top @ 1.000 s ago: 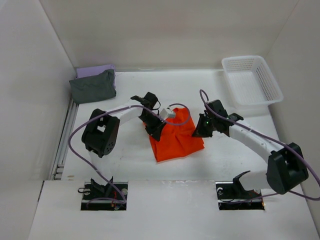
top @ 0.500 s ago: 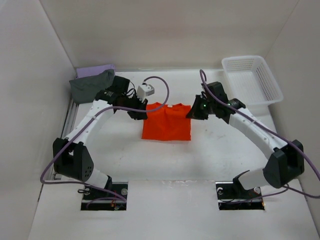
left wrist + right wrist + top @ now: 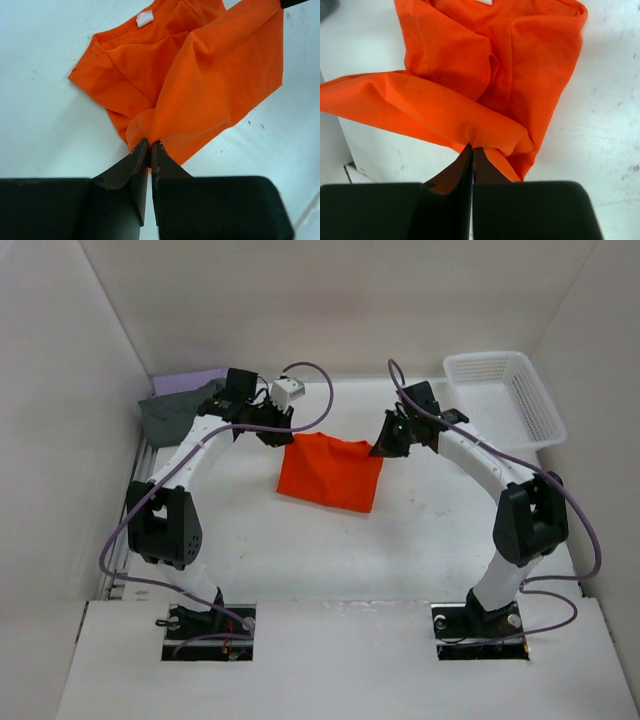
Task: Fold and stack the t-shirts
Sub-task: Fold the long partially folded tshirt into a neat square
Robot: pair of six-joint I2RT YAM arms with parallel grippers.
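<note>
The orange t-shirt (image 3: 330, 472) lies mid-table, its far edge lifted between both grippers. My left gripper (image 3: 283, 436) is shut on its far left corner; the left wrist view shows the pinch (image 3: 150, 142) and the shirt (image 3: 210, 85) draping away with a white neck label. My right gripper (image 3: 381, 447) is shut on the far right corner; the right wrist view shows the pinch (image 3: 472, 146) and folded orange fabric (image 3: 485, 65). The dark grey t-shirt (image 3: 172, 412) sits folded on the lavender t-shirt (image 3: 190, 380) at the far left corner.
A white mesh basket (image 3: 505, 400) stands at the far right. White walls close in the back and both sides. A metal rail (image 3: 128, 510) runs along the table's left edge.
Both grippers have carried the orange shirt's edge toward the back of the table, both arms stretching farther out. The shirt has shifted back and looks more folded over.
</note>
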